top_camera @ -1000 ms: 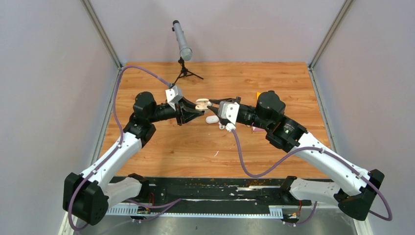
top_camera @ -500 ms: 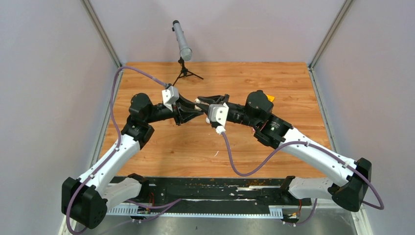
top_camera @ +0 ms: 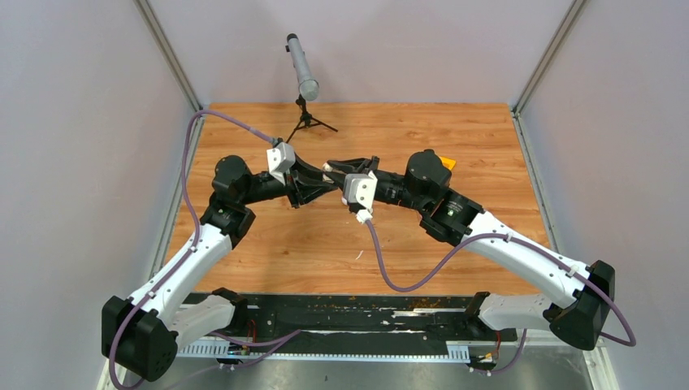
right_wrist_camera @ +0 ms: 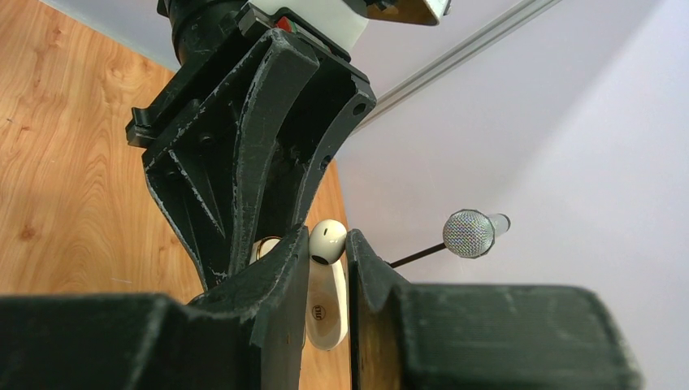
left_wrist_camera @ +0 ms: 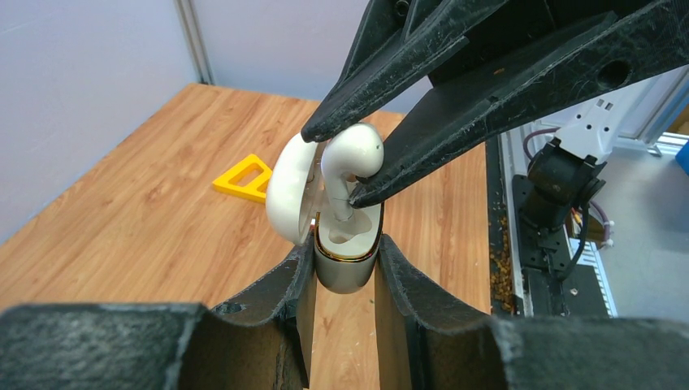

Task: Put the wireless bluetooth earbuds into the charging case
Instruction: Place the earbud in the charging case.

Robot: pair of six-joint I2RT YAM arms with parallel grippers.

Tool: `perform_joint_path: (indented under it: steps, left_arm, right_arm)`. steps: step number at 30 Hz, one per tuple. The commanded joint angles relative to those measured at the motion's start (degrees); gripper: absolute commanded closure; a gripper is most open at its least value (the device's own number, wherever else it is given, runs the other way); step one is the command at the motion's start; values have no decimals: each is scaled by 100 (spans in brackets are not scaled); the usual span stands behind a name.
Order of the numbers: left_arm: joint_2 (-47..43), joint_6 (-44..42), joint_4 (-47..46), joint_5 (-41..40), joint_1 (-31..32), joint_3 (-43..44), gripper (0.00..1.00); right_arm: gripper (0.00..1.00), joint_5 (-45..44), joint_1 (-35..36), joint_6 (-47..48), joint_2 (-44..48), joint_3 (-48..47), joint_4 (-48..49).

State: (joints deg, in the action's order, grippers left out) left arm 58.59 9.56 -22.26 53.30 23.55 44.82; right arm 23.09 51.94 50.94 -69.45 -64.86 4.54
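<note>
The earbud (left_wrist_camera: 357, 151) sat pinched by its rounded head between the two fingertips of the right gripper (left_wrist_camera: 331, 165). Its stem pointed down from the tips into the open top of the charging case (left_wrist_camera: 348, 264), where it looked only partly entered and not seated. The case's lid (left_wrist_camera: 288, 199) stood swung open just beside the bud, on the side away from the right claw's lower finger. The case body was clamped upright between the fingers of the left gripper (left_wrist_camera: 344, 253), which were closed firmly on its two flat sides and held it up off the table (left_wrist_camera: 122, 219). To finish the insertion well, the right claw probably needed to press straight along the line of the stem, with no twist, while the left claw kept the case steady. Letting go would be safest only once the head had sunk into its well. A sideways push risked jamming the stem on the rim or nudging the lid. Whether the second well was filled could not be told. In the top view both arms reached forward and inward with elbows bowed outward. Their wrists lay nearly level and pointed at each other over the middle of the table, the right claw's tips coming in just above the left claw's tips. Beyond the claws a yellow triangular piece (left_wrist_camera: 244, 177) lay on the wood, and a microphone (right_wrist_camera: 469, 233) stood well behind.
</note>
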Motion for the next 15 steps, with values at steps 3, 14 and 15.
perform_joint_path:
  steps: [3, 14, 15]
  left_arm:
    - [-114, 120, -301, -37, 9, 141, 100]
    - [-201, 77, -266, -75, 14, 100, 100]
    - [-204, 65, -262, -63, 9, 98, 100]
  right_arm:
    - [100, 85, 26, 142, -7, -141, 11]
    - [100, 50, 33, 225, -57, -194, -138]
    - [100, 20, 31, 224, -67, -208, -137]
